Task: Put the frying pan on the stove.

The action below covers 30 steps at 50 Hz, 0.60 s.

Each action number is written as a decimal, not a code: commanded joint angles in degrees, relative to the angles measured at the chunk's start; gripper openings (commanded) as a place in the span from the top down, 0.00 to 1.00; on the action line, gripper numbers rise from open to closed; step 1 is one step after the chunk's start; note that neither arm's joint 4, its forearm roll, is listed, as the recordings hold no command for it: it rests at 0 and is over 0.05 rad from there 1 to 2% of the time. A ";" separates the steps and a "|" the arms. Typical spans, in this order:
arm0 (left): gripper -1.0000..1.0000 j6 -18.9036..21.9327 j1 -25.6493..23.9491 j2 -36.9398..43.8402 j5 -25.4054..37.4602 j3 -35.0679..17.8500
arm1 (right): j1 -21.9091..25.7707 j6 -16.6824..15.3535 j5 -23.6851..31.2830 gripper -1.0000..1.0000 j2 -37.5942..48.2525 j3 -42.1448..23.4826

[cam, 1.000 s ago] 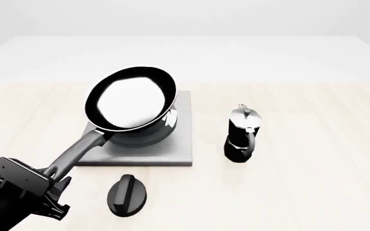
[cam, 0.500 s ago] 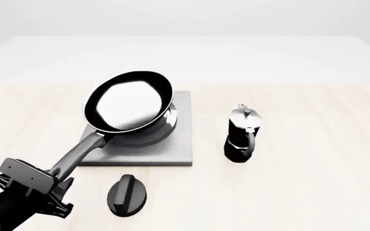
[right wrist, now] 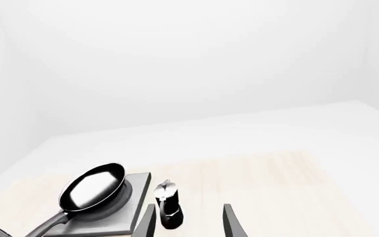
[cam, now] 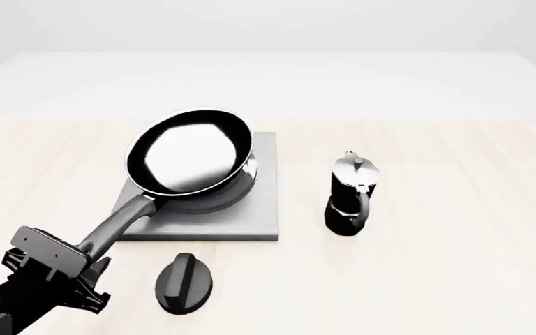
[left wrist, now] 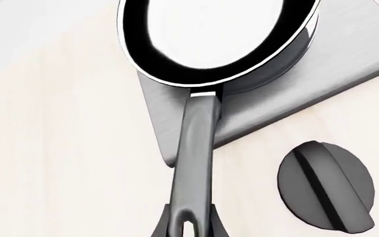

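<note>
My left gripper [cam: 89, 259] is closed on the far end of the frying pan's handle, down at the near left of the stove [cam: 264, 202]; in the left wrist view the handle's slotted tip sits between my fingers [left wrist: 217, 228]. Just right of that grip, on the near side of the stove and apart from it, lies a black oval knob [cam: 184, 281] with a ridge across it. The handle slopes up and away to the frying pan [cam: 189, 151], whose bowl is over the stove's left part and tilted, its glossy inside facing the front camera; I cannot tell whether its base touches the slab. Right of the stove stands a black-and-silver moka pot [cam: 352, 194], upright. My right gripper [right wrist: 188, 222] hangs well back from the stove, its fingers spread and holding nothing.
</note>
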 commanded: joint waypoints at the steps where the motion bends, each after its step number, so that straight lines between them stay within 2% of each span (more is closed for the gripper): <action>1: 1.00 0.61 -0.11 0.25 -1.24 -1.38 | -0.22 -0.19 0.00 0.00 0.00 0.05; 19: 1.00 1.12 0.37 -0.21 -1.51 -0.36 | -0.17 -0.20 0.00 0.00 0.00 0.02; 24: 1.00 1.05 1.19 -2.38 1.12 -1.16 | -0.19 -0.20 0.00 0.00 0.00 0.03; 25: 0.00 0.90 1.22 -4.51 3.46 -1.87 | -0.21 -0.19 0.00 0.00 0.00 0.06; 26: 0.00 0.90 1.22 -4.66 3.63 -1.89 | -0.21 -0.19 0.00 0.00 0.00 0.06; 30: 0.00 0.43 0.47 -13.23 12.60 -4.04 | -0.19 -0.20 0.00 0.00 0.00 0.04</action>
